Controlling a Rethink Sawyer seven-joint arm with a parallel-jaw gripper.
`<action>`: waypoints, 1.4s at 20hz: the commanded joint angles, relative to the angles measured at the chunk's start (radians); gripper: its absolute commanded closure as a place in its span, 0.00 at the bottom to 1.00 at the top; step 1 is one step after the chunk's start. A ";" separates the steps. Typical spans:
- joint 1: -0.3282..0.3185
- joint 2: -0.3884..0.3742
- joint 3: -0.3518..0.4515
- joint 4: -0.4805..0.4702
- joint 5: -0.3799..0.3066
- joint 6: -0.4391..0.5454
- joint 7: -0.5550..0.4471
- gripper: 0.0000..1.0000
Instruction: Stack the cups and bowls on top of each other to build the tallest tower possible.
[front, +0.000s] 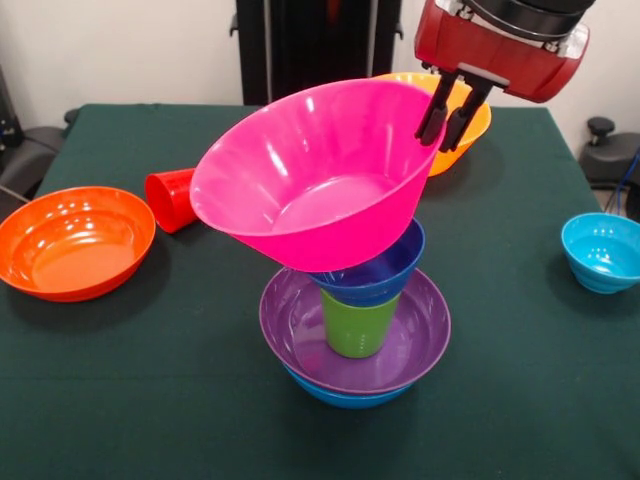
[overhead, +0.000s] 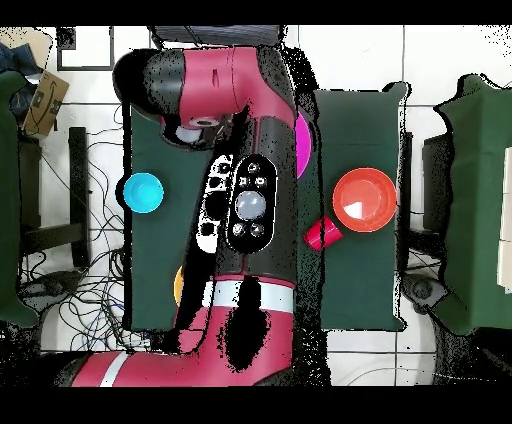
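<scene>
Green table (front: 520, 400), tilted pink bowl (front: 310, 180) rim seemingly pinched between nearly closed jaws.

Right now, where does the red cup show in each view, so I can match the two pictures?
Front view: the red cup lies on its side at left centre, just right of the orange bowl.
Overhead view: the red cup sits right of the arm, below and left of the orange bowl.
Shared landmark: the orange bowl beside it.
</scene>
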 joint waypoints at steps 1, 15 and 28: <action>0.016 -0.012 0.052 0.142 -0.032 -0.060 -0.008 1.00; 0.003 -0.045 0.090 0.223 0.004 -0.205 0.010 1.00; 0.020 -0.026 0.075 0.172 0.009 -0.143 0.028 1.00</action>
